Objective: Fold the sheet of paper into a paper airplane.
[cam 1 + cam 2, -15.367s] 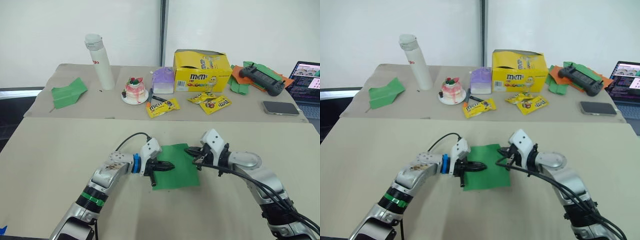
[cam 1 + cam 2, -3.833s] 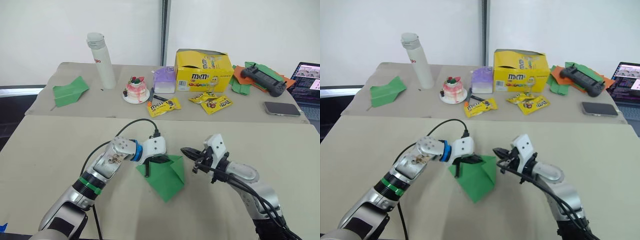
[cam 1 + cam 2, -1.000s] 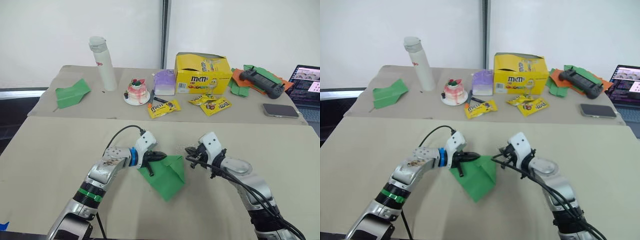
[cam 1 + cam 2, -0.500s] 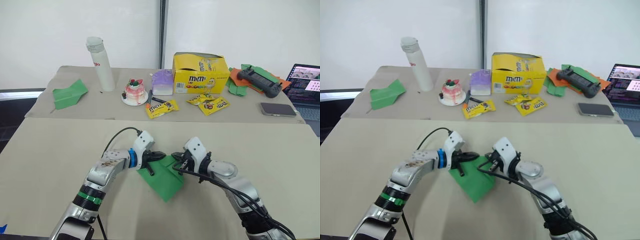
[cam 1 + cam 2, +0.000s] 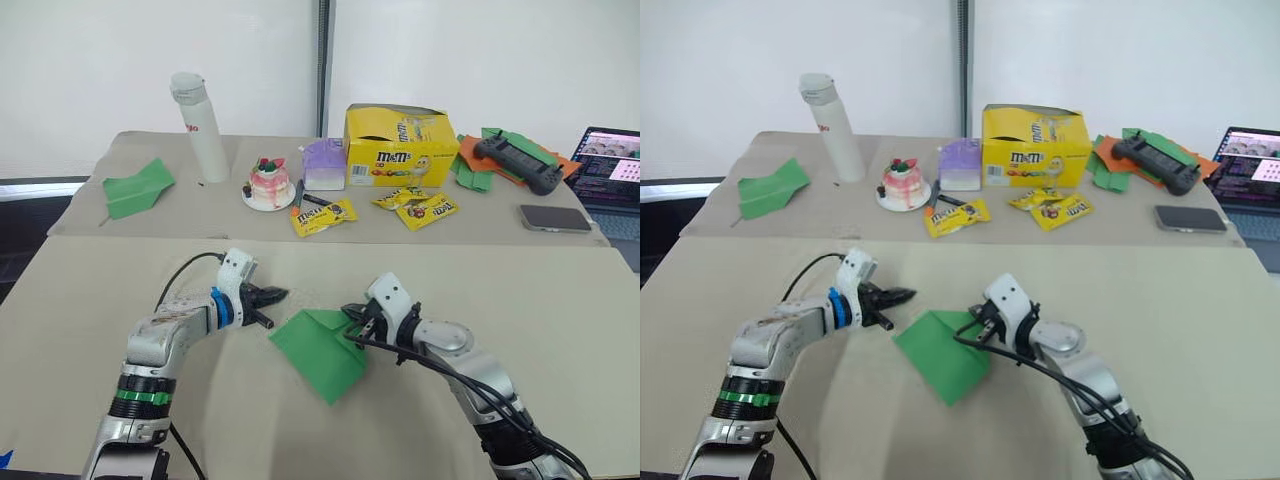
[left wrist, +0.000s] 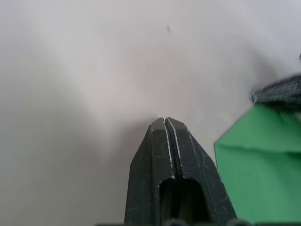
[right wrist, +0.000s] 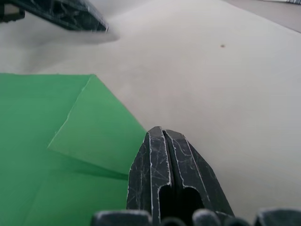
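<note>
The edge of the sheet of paper (image 5: 318, 351) nearest the right gripper (image 5: 352, 315) is partly covered by that gripper's black fingers, so whether the tips press on the paper or merely rest at its edge cannot be made out from the head views; in the right wrist view the two fingers (image 7: 164, 174) are seen pressed together with no gap, their tips set at the rim of a turned-over flap, with no paper seen between them. The laptop (image 5: 610, 160) far beyond the right gripper is cut off by the frame edge. The paper is seen partly folded, a pointed wedge lying flat on the beige table (image 5: 560, 330), its point directed away from both grippers toward the robot. The right arm is bent at the elbow and reaches inward, its gripper laid low against the paper's upper right corner. The left arm is bent likewise, its forearm angled inward, and the left gripper (image 5: 272, 296) is held just beside the paper's other upper corner, apart from it; in the left wrist view its fingers (image 6: 164, 155) are closed against each other, empty, above bare table with the green edge off to one side.
</note>
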